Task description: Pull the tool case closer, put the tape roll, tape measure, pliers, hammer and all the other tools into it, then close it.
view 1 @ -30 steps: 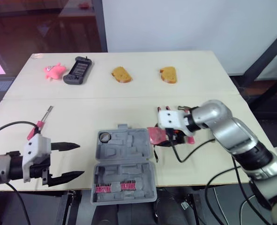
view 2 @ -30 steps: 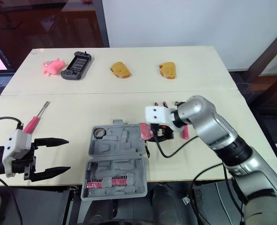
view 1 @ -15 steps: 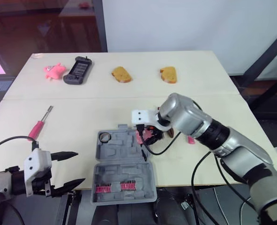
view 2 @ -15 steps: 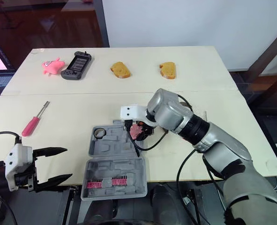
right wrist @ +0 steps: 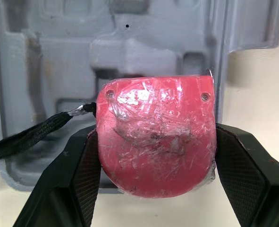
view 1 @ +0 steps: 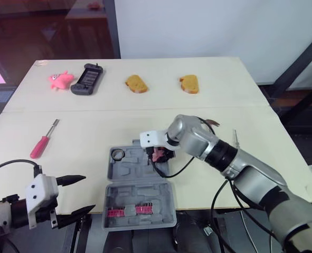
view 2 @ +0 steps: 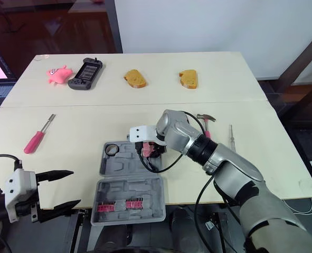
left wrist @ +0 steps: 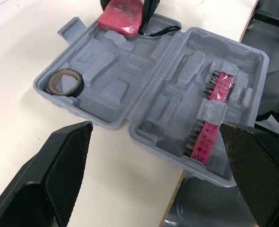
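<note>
The grey tool case (view 1: 139,185) lies open at the table's front edge, with the tape roll (view 1: 117,154) in its far left pocket and a red bit strip (left wrist: 212,119) in the near half. My right gripper (view 1: 158,154) is shut on the red tape measure (right wrist: 156,132), over the far right corner of the case; its black strap (right wrist: 30,135) hangs loose. My left gripper (view 1: 73,196) is open with nothing in it, low at the front left of the case. A red screwdriver (view 1: 42,143) lies at the left. The hammer (view 2: 205,120) shows behind my right arm.
A thin metal tool (view 2: 232,136) lies right of my right arm. Along the far side sit a pink toy (view 1: 60,79), a black handheld console (view 1: 88,79) and two bread pieces (view 1: 136,83) (view 1: 189,83).
My right gripper has carried the tape measure leftward, from beside the case's right side to over its far right corner. My left gripper has drawn back and down toward the front edge.
</note>
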Action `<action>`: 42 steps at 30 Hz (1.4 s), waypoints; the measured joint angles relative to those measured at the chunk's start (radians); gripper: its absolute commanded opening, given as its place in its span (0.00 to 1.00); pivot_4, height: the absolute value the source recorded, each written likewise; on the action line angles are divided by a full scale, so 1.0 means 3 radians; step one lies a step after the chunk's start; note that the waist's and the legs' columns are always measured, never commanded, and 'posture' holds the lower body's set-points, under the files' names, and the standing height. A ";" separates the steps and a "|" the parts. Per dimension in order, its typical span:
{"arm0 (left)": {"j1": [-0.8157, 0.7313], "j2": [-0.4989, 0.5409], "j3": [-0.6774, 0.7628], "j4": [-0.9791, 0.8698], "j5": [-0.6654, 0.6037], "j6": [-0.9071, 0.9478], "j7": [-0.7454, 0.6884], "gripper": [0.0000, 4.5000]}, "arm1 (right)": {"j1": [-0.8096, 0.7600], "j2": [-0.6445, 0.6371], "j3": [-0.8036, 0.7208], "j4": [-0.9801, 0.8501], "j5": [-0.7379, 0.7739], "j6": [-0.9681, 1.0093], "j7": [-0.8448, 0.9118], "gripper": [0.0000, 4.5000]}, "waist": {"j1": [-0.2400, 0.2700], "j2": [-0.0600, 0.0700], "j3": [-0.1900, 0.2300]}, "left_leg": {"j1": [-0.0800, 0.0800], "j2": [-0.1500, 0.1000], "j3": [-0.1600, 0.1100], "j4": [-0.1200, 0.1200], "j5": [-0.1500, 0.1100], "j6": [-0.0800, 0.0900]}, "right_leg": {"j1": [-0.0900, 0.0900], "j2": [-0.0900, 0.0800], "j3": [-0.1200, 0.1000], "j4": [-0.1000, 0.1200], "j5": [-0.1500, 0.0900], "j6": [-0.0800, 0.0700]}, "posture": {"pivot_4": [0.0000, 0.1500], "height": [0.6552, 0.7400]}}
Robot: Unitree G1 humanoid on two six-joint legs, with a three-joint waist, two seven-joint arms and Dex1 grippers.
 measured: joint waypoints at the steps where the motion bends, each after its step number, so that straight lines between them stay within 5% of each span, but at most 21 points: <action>1: 0.0006 0.0000 0.0002 0.0000 0.0000 -0.0012 -0.0001 1.00 | 0.0000 0.0002 0.0000 0.0000 -0.0005 -0.0003 0.0007 0.66 | -0.0001 0.0000 0.0000 | 0.0000 0.0000 0.0000 0.0000 0.0000 0.0000 | 0.0000 0.0000 0.0000 0.0000 0.0000 0.0000 | 1.00 1.00; 5: 0.0008 0.0001 0.0003 0.0002 0.0001 -0.0029 -0.0004 1.00 | 0.0003 0.0013 -0.0015 0.0037 -0.0039 -0.0074 0.0015 0.66 | -0.0006 0.0000 0.0000 | 0.0000 0.0000 0.0000 0.0000 0.0000 0.0000 | 0.0000 0.0000 0.0000 0.0000 0.0000 0.0000 | 1.00 1.00; 7: 0.0004 0.0002 0.0003 0.0004 0.0001 -0.0031 -0.0005 1.00 | 0.0003 0.0020 -0.0023 0.0055 -0.0047 -0.0114 0.0011 0.89 | -0.0013 0.0000 0.0000 | 0.0000 0.0000 0.0000 0.0000 0.0000 0.0000 | 0.0000 0.0000 0.0000 0.0000 0.0000 0.0000 | 1.00 1.00; 9: 0.0001 0.0003 0.0003 0.0005 0.0001 -0.0031 -0.0006 1.00 | 0.0005 0.0037 -0.0025 0.0065 -0.0066 -0.0149 0.0010 0.99 | -0.0026 0.0000 0.0000 | 0.0000 0.0000 0.0000 -0.0001 0.0000 0.0000 | 0.0000 0.0000 0.0000 0.0000 0.0001 0.0001 | 1.00 1.00; 18: -0.0003 0.0002 0.0002 0.0019 0.0004 -0.0052 -0.0014 1.00 | -0.0021 -0.0237 -0.0227 -0.0617 -0.0121 0.0138 0.0206 0.99 | -0.0056 0.0001 0.0001 | 0.0000 0.0000 -0.0001 -0.0003 0.0000 0.0000 | -0.0001 0.0000 0.0000 0.0000 0.0001 0.0002 | 1.00 1.00; 25: -0.0186 0.0008 0.0002 0.0082 -0.0024 -0.0047 -0.0016 1.00 | 0.0171 -0.0252 -0.0987 -0.1431 0.0403 0.0434 0.0305 0.99 | -0.0060 -0.0002 -0.0001 | 0.0000 0.0000 -0.0002 -0.0004 0.0000 0.0000 | 0.0001 0.0000 -0.0002 -0.0001 0.0001 0.0002 | 1.00 1.00; 28: -0.0235 0.0031 0.0002 0.0103 -0.0036 -0.0040 -0.0027 1.00 | 0.0423 -0.0260 -0.1120 -0.1415 0.0564 0.0298 0.0210 0.80 | -0.0057 -0.0002 -0.0001 | 0.0000 0.0000 -0.0001 -0.0001 0.0000 0.0000 | 0.0004 -0.0002 -0.0001 -0.0002 0.0000 0.0001 | 1.00 1.00; 32: -0.0325 0.0069 -0.0003 0.0199 -0.0036 -0.0037 -0.0070 1.00 | 0.0708 -0.0254 -0.1277 -0.1182 0.0713 0.0075 0.0060 0.38 | -0.0063 -0.0002 -0.0001 | 0.0000 0.0000 -0.0001 -0.0002 0.0000 0.0000 | 0.0002 -0.0001 -0.0001 -0.0001 0.0000 0.0001 | 1.00 1.00; 42: -0.0494 0.0131 -0.0022 0.0363 -0.0035 -0.0040 -0.0183 1.00 | 0.1064 -0.0004 -0.1402 -0.0245 0.0828 -0.0916 -0.0327 0.38 | -0.0067 -0.0002 -0.0001 | 0.0001 0.0000 -0.0001 -0.0004 0.0000 0.0000 | 0.0003 0.0000 0.0000 -0.0001 0.0001 0.0003 | 1.00 1.00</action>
